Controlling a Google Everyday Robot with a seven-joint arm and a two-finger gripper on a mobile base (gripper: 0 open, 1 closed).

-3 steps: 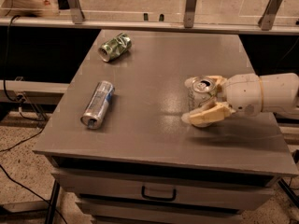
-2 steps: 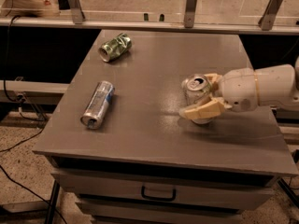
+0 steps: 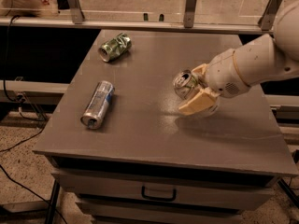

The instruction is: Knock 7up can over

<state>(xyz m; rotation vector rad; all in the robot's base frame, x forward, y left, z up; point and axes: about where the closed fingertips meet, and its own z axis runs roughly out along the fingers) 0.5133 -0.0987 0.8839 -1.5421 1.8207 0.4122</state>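
Observation:
The 7up can [image 3: 185, 84], silver-white, sits right of the table's middle and leans to the left, its opened top facing up and left. My gripper [image 3: 192, 90] comes in from the right on a white arm. One cream finger [image 3: 197, 102] lies across the can's near side and the other [image 3: 201, 70] is behind it, so the gripper is shut on the can. The can's middle is hidden by the near finger.
A slim silver-and-blue can [image 3: 98, 104] lies on its side at the left of the grey table [image 3: 140, 129]. A crushed green can [image 3: 115, 47] lies at the back left. A rail with metal posts [image 3: 189, 6] runs behind the table.
The gripper has swung a little to the left, and the can between its fingers has tipped from near upright to leaning left. The other two cans have not moved.

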